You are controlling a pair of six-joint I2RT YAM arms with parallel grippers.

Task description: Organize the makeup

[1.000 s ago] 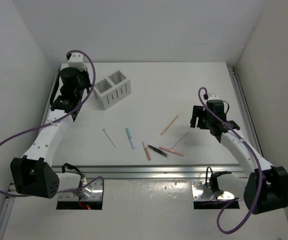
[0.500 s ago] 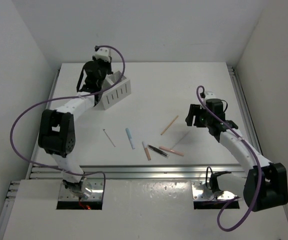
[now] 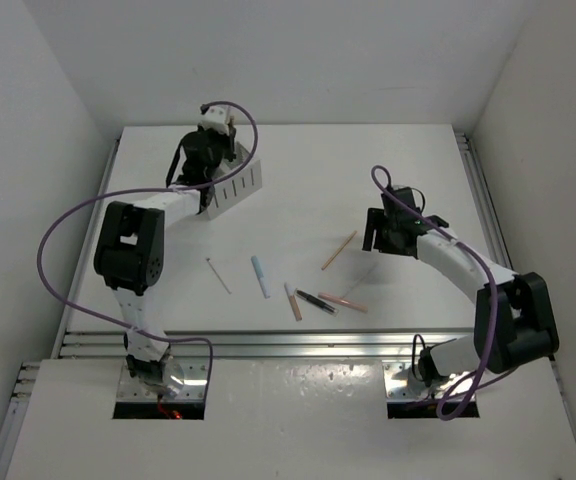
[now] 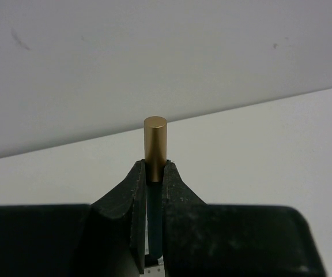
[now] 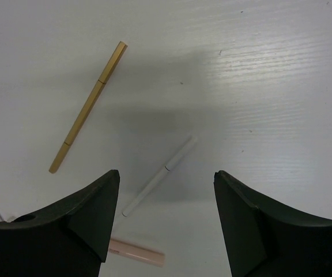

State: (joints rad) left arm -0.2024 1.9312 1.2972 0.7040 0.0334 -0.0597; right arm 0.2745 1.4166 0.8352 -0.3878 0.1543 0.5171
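Several makeup sticks lie loose at mid-table: a tan one [image 3: 339, 250], a thin white one [image 3: 363, 278], a pink one [image 3: 343, 301], a black one [image 3: 316, 301], a peach one [image 3: 293, 301], a pale blue one [image 3: 260, 276] and a slim white one [image 3: 218, 275]. My left gripper [image 3: 211, 160] is over the right compartment of the white slotted box [image 3: 243, 183]. It is shut [image 4: 154, 170] on a dark stick with a gold cap [image 4: 155, 141]. My right gripper [image 3: 375, 236] is open [image 5: 166, 173] above the thin white stick [image 5: 160, 176], with the tan stick [image 5: 88, 107] and pink stick [image 5: 136, 252] beside it.
The white walls close in the table at the back and both sides. An aluminium rail [image 3: 298, 343] runs along the near edge. A purple cable loops off each arm.
My left arm has swung from the far left edge rightwards to the box. My right gripper has moved left, towards the tan and white sticks.
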